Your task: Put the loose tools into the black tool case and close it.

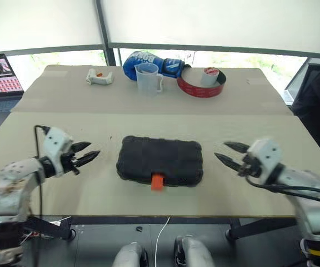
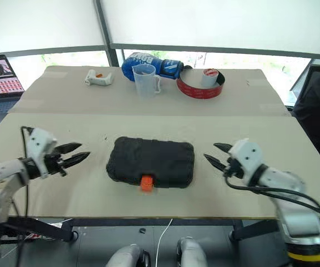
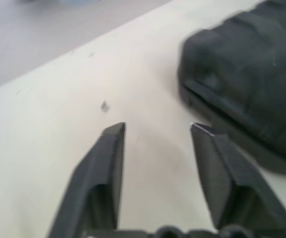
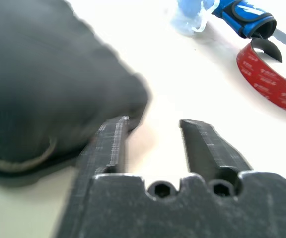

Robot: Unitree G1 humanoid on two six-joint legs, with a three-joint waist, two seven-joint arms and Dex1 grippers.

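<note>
The black tool case (image 1: 159, 160) looked like matt moulded plastic with a faintly grained lid; its latch (image 1: 157, 181) at the 6 o'clock edge was smooth orange plastic. The counter (image 1: 93, 119) was a matt, pale, paper-like board. Toward 12 o'clock stood a clear plastic measuring jug (image 1: 148, 77), a glossy blue boxing glove (image 1: 149, 62) and a glossy red tape roll (image 1: 200, 84).
</note>
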